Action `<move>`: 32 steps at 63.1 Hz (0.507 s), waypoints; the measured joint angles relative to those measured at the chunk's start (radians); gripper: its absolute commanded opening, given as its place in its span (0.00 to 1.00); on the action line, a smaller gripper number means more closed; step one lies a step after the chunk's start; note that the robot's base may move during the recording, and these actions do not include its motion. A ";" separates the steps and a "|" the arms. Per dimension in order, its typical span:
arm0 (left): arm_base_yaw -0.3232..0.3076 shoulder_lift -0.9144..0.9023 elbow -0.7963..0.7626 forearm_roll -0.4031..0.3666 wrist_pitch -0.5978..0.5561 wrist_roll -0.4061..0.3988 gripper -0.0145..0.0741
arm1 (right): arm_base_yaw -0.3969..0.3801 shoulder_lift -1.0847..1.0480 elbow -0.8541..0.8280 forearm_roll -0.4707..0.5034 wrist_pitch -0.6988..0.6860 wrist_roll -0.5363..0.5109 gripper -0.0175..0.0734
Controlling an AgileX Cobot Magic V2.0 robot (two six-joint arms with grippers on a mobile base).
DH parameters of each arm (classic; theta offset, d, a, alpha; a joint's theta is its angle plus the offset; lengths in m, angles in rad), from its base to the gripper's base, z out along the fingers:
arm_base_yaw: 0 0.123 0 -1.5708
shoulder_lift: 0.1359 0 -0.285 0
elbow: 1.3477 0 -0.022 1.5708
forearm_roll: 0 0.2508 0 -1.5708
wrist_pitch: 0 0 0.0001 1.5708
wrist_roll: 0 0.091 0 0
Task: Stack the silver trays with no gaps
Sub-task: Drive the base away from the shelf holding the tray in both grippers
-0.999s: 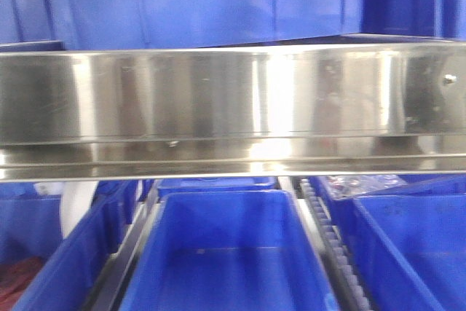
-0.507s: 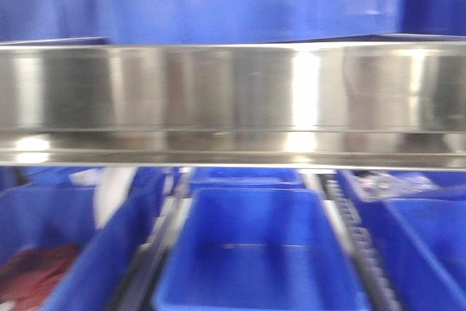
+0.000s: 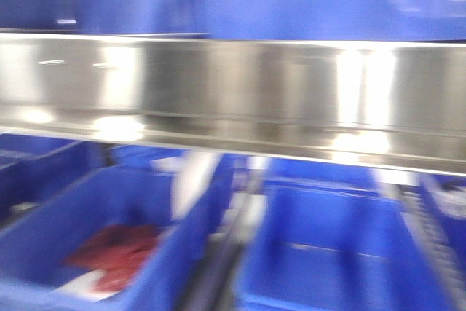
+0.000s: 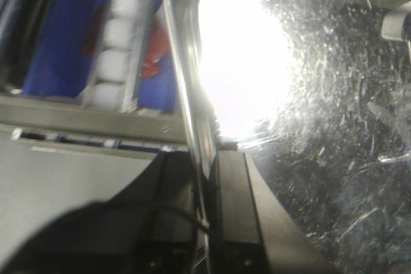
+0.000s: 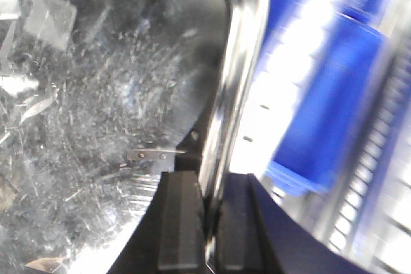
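Left gripper [image 4: 204,158]: closed down on the out-turned rim of the silver tray [image 4: 334,158]. We saw the dark fingers [image 4: 234,203] one on each side of the rim with only the thin metal edge between them.
Tray vs left fingers: the scratched tray floor spread away on the inner finger's side. The rim ran straight out past the fingertips and curved into a rounded corner at the far end. A strong glare washed out the floor just beyond the tips.
Outer side of left fingers: a blue bin [image 4: 58,30] and a pale beaded strip [image 4: 115,36], both blurred. A grey flat surface [image 4: 64,178] lay nearer the finger base.
Right gripper [image 5: 209,181]: same story, its fingers [image 5: 180,222] were pinched narrow on a tray rim that stood upright in the slot between them.
Tray vs right fingers: the silver tray [image 5: 96,126] floor, heavily scratched, sat on the inner finger's side. The rim rose from the fingertips and bent over at a rounded corner.
Outer side of right fingers: another blue bin [image 5: 321,113], motion-blurred.
One tray or two: probably both arms held the same tray by opposite rims, but we couldn't confirm it from the wrist views.
Front view: smeared. The brushed-steel band [image 3: 233,85] crossed the full width, with a row of blue bins [image 3: 328,253] below it. The left bin [image 3: 44,238] held something red [image 3: 116,249].
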 measured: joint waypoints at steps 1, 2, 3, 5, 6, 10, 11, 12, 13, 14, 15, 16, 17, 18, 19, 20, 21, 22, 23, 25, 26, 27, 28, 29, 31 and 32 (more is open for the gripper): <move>0.000 0.000 0.000 0.000 0.000 0.000 0.11 | 0.000 0.000 0.000 0.000 0.000 0.000 0.26; 0.000 0.000 0.000 0.000 0.000 0.000 0.11 | 0.000 0.000 0.000 0.000 0.000 0.000 0.26; 0.000 0.000 0.000 0.000 0.000 0.000 0.11 | 0.000 0.000 0.000 0.000 0.000 0.000 0.26; 0.000 0.000 0.000 0.000 0.000 0.000 0.11 | 0.000 0.000 0.000 0.000 0.000 0.000 0.26; 0.000 0.000 0.000 0.000 0.000 0.000 0.11 | 0.000 0.000 0.000 0.000 0.002 0.000 0.26; 0.000 0.000 0.000 0.000 0.000 0.000 0.11 | 0.000 0.000 0.000 0.000 0.002 0.000 0.26; 0.000 0.000 0.000 0.000 0.000 0.000 0.11 | 0.000 0.000 0.000 0.000 0.002 0.000 0.26; 0.000 0.000 0.000 0.000 0.000 0.000 0.11 | 0.000 0.000 0.000 0.000 0.002 0.000 0.26; 0.000 0.000 0.000 0.000 0.000 0.000 0.11 | 0.000 0.000 0.000 0.000 0.002 0.000 0.26; 0.000 0.000 0.000 0.000 0.000 0.000 0.11 | 0.000 0.000 0.000 0.000 0.002 0.000 0.26; 0.000 0.000 0.000 0.000 0.000 0.000 0.11 | 0.000 0.000 0.000 0.000 0.002 0.000 0.26; 0.000 0.000 0.000 0.000 0.000 0.000 0.11 | 0.000 0.000 0.000 0.000 0.002 0.000 0.26; 0.000 0.000 0.000 0.000 0.000 0.000 0.11 | 0.000 0.000 0.000 0.000 0.002 0.000 0.26; 0.000 0.000 0.000 0.000 0.000 0.000 0.11 | 0.000 0.000 0.000 0.000 0.002 0.000 0.26; 0.000 0.000 0.000 0.000 0.000 0.000 0.11 | 0.000 0.000 0.000 0.000 0.002 0.000 0.26; 0.000 0.000 0.000 0.000 0.000 0.000 0.11 | 0.000 0.000 0.000 0.000 0.002 0.000 0.26; 0.000 0.000 0.000 0.000 0.000 0.000 0.11 | 0.000 0.000 0.000 0.000 0.002 0.000 0.26; 0.000 0.000 0.000 0.000 0.000 0.000 0.11 | 0.000 0.000 0.000 0.000 0.002 0.000 0.26; 0.000 0.000 0.000 0.000 0.000 0.000 0.11 | 0.000 0.000 0.000 0.000 0.002 0.000 0.26; 0.000 0.000 0.000 0.000 0.000 0.000 0.11 | 0.000 0.000 0.000 0.000 0.002 0.000 0.26; 0.000 0.000 0.000 0.000 0.000 0.000 0.11 | 0.000 0.000 0.000 0.000 0.002 0.000 0.26; 0.000 0.000 0.000 0.000 0.000 0.000 0.11 | 0.000 0.000 0.000 0.000 0.002 0.000 0.26; 0.000 0.000 0.000 0.000 0.000 0.000 0.11 | 0.000 0.000 0.000 0.000 0.002 0.000 0.26; 0.000 0.000 0.000 0.000 0.000 0.000 0.11 | 0.000 0.000 0.000 0.000 0.002 0.000 0.26; 0.000 0.000 0.000 0.000 0.000 0.000 0.11 | 0.000 0.000 0.000 0.000 0.002 0.000 0.26; 0.000 0.000 0.000 0.000 0.000 0.000 0.11 | 0.000 0.000 0.000 0.000 0.002 0.000 0.26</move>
